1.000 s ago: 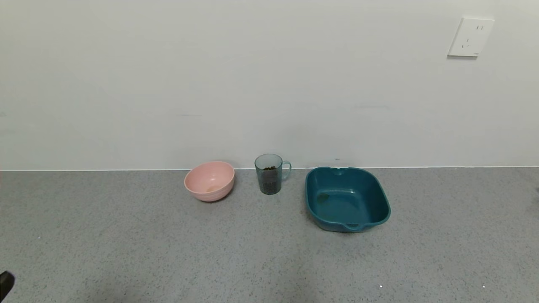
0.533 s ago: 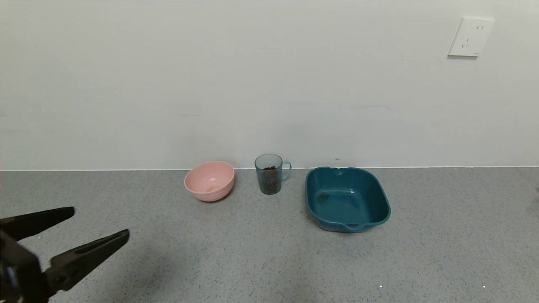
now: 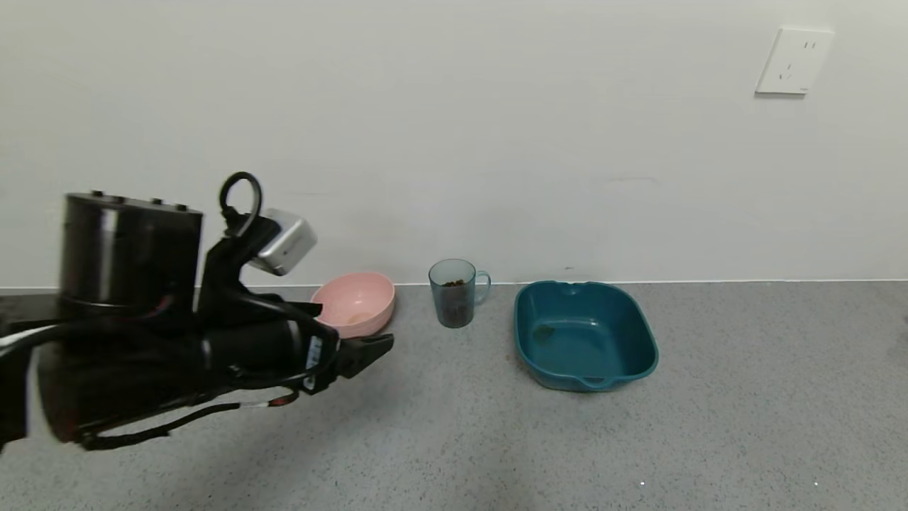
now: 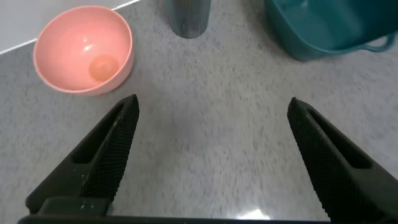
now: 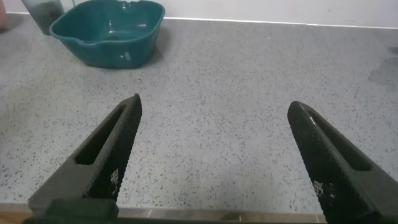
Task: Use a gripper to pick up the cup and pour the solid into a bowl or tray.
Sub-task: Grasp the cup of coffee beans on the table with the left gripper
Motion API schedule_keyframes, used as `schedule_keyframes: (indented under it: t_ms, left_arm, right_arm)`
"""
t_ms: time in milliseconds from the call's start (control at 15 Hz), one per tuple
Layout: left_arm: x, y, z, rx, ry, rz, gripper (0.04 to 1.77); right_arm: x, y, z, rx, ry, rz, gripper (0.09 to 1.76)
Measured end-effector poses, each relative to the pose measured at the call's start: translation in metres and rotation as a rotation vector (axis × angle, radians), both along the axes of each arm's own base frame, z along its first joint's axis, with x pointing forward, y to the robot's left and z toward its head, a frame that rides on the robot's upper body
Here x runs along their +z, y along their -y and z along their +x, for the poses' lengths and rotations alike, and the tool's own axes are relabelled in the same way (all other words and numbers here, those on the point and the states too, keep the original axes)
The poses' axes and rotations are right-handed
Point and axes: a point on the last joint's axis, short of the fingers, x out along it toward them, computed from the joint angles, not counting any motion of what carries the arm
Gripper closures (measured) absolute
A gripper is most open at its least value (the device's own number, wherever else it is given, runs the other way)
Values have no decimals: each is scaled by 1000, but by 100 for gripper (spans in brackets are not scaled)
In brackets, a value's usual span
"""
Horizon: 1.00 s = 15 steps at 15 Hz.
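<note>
The translucent blue-grey cup (image 3: 454, 298) stands upright by the back wall, with dark brown pellets (image 3: 454, 284) inside it. The dark teal tray (image 3: 567, 380) sits to its right. My left gripper (image 3: 355, 325) is open and empty above the table, short of the cup and in front of the pink bowl. In the left wrist view my left gripper (image 4: 211, 102) points between the bowl and the tray (image 4: 317, 37), and the cup's base (image 4: 188, 15) is just ahead. My right gripper (image 5: 214, 102) is open and empty near the table's front edge, far from the tray (image 5: 112, 53) and the cup (image 5: 43, 9).
A round pink bowl (image 3: 353, 304) stands left of the cup and close to my left fingers; it also shows in the left wrist view (image 4: 84, 46). The white wall runs right behind the vessels, with an outlet (image 3: 793, 62) at upper right. Grey table lies in front.
My left arm has swung down and forward from the lower left corner toward the pink bowl and the cup. The cup, bowl and tray have not moved.
</note>
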Motion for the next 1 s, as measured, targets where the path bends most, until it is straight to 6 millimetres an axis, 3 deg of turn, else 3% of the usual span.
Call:
schedule_keyframes:
  t_ms: [333,533,1000]
  left_arm:
    - [-47,40,63,40,-49,-3,9]
    - [-68,56,93,54,11,-63,9]
    - [-127,69,132,133,66,-87,9]
  right_arm:
    - [0,0,0,0,0,0,14]
    - [0,0,0,0,0,0,14]
    - [0,0,0,0,0,0,14]
